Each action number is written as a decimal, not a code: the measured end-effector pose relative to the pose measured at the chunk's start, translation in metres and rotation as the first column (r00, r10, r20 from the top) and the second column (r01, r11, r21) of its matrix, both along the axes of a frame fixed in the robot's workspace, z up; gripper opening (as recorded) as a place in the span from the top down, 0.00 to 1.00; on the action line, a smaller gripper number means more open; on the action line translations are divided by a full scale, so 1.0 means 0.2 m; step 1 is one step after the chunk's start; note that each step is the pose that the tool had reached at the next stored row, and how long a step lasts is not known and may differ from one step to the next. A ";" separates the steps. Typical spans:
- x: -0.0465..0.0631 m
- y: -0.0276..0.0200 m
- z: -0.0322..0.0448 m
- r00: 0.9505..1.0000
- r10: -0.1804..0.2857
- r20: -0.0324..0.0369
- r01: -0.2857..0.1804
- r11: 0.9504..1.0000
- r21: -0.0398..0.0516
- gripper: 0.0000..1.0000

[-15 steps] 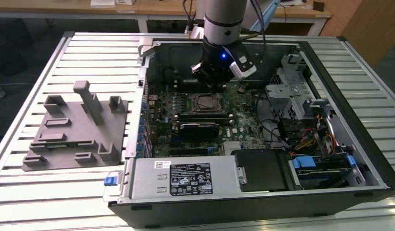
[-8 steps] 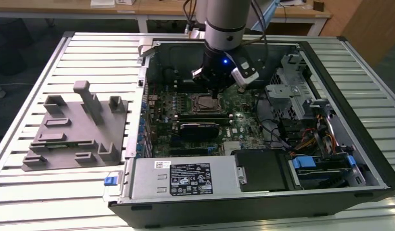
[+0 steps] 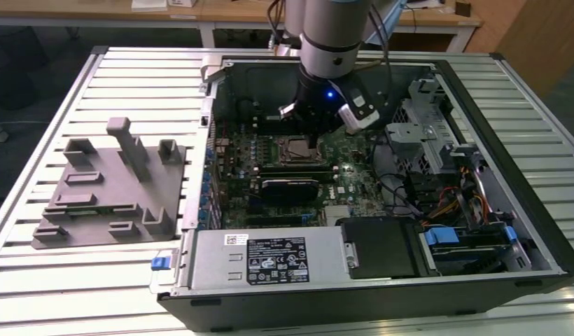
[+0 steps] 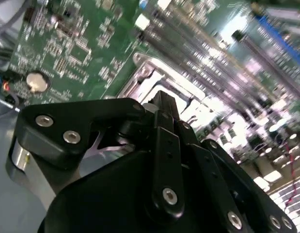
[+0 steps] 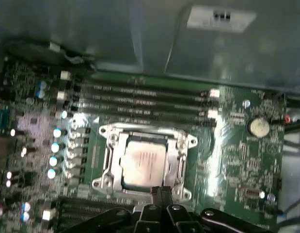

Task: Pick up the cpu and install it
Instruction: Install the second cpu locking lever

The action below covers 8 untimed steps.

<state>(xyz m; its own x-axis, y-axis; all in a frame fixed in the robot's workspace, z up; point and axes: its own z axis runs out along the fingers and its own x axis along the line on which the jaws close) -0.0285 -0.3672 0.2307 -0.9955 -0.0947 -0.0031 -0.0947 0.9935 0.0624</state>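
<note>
The cpu sits flat inside the socket, already seated. The gripper hovers at its six o'clock edge, fingertips pinched together, holding nothing.

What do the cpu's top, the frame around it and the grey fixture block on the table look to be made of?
The cpu: its top looks like pale brushed metal with a dull sheen. The socket frame looks like bright bare metal, going by its sharp highlights. The fixture block looks like matte grey plastic, uniform and without glare, though that is a guess from its look.
</note>
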 end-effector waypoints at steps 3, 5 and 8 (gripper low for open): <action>0.00 -0.047 0.000 1.000 0.000 0.000 0.000 1.000 0.000 0.89; 0.00 -0.059 0.000 1.000 0.000 -0.001 0.000 1.000 0.000 0.89; 0.00 -0.062 0.000 1.000 0.000 -0.021 0.000 1.000 0.000 0.89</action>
